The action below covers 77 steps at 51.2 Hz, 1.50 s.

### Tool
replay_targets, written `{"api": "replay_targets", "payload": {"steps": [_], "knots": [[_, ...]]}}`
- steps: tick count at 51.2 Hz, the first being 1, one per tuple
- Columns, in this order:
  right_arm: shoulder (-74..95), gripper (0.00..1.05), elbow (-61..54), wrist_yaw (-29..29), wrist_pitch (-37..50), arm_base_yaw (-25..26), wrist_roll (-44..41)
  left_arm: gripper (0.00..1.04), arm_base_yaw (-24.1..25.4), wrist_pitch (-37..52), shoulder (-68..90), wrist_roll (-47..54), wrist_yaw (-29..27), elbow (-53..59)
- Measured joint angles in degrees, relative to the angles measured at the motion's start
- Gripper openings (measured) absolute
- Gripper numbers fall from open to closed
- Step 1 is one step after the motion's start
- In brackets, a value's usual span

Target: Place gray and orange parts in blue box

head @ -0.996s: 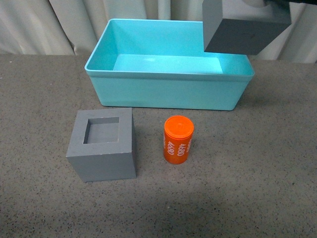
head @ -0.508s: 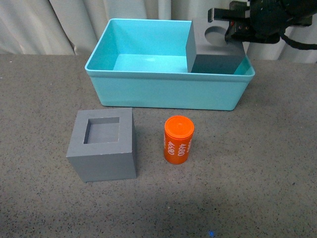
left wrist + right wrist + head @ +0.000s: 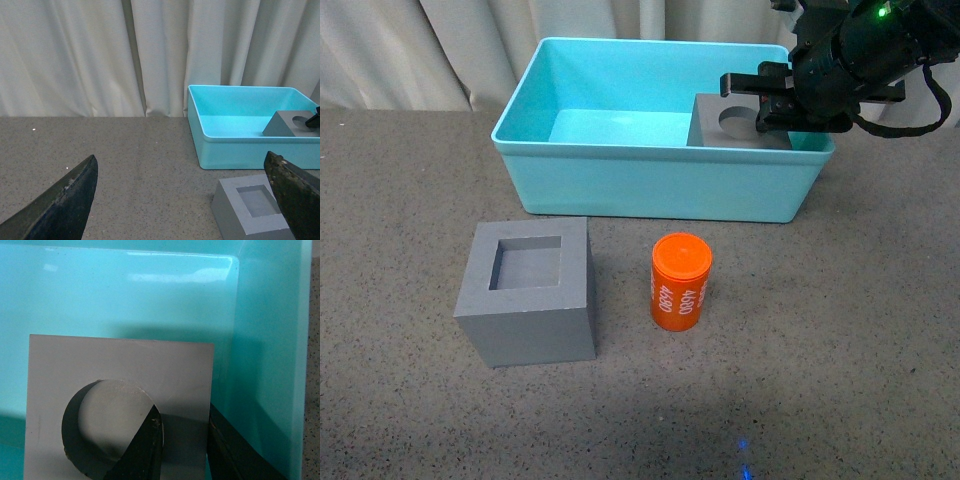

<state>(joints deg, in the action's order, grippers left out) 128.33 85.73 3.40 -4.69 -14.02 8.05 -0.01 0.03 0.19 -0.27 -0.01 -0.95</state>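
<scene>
right gripper (image 3: 182, 417) clamped on round-recess cube (image 3: 120, 365) wall, blue box (image 3: 650, 185) right end | I reckon rigid, light | left gripper (image 3: 180, 159) apart

The right arm reaches in from the far right, its end effector (image 3: 761, 101) pointing down and pinching one wall of the gray cube (image 3: 710, 131). The left end effector (image 3: 180, 162) hangs with its fingers spread wide.
</scene>
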Motion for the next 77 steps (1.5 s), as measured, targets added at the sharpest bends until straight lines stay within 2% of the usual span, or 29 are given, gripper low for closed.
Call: {"api": "replay_targets", "payload": {"steps": [1,6,14,23,27,37,44,50,55,58,60,75,77], "knots": [[0.04,0.19,0.09,0.0,-0.04,0.0,-0.07,0.98,0.0,0.0,0.0,0.0,0.0,0.0],[0.0,0.39,0.11,0.61,0.85,0.02,0.61,0.98,0.0,0.0,0.0,0.0,0.0,0.0],[-1.99,0.58,-2.32,0.74,5.05,0.07,0.76,0.98,0.0,0.0,0.0,0.0,0.0,0.0],[-8.85,0.82,-10.08,-0.57,14.73,0.07,-0.33,0.98,0.0,0.0,0.0,0.0,0.0,0.0],[-17.18,0.97,-18.49,-2.32,24.17,0.17,-1.92,0.98,0.0,0.0,0.0,0.0,0.0,0.0],[-36.35,0.95,-39.69,-6.4,40.48,1.01,-4.02,0.98,0.0,0.0,0.0,0.0,0.0,0.0],[-48.81,0.95,-52.11,-10.97,41.46,1.33,-5.22,0.98,0.0,0.0,0.0,0.0,0.0,0.0],[-59.28,0.95,-59.21,-15.08,38.07,1.25,-6.51,0.98,0.0,0.0,0.0,0.0,0.0,0.0],[-65.66,0.95,-63.76,-16.94,38.53,1.14,-7.76,0.98,0.0,0.0,0.0,0.0,0.0,0.0],[-68.04,0.83,-67.17,-15.43,45.33,1.9,-7.76,0.98,0.0,0.0,-0.02,0.0,0.02,0.0],[-68.89,0.77,-68.3,-14.75,46.45,2.32,-7.76,0.98,0.0,0.0,-0.02,0.02,0.0,0.0],[-77.0,0.32,-75.89,-10.88,45.68,6.29,-7.85,0.98,0.0,0.0,0.0,0.0,0.0,0.0],[-78.62,0.24,-76.94,-10.32,45.05,6.93,-7.85,0.98,0.0,0.0,0.0,0.0,0.0,0.0]]}}
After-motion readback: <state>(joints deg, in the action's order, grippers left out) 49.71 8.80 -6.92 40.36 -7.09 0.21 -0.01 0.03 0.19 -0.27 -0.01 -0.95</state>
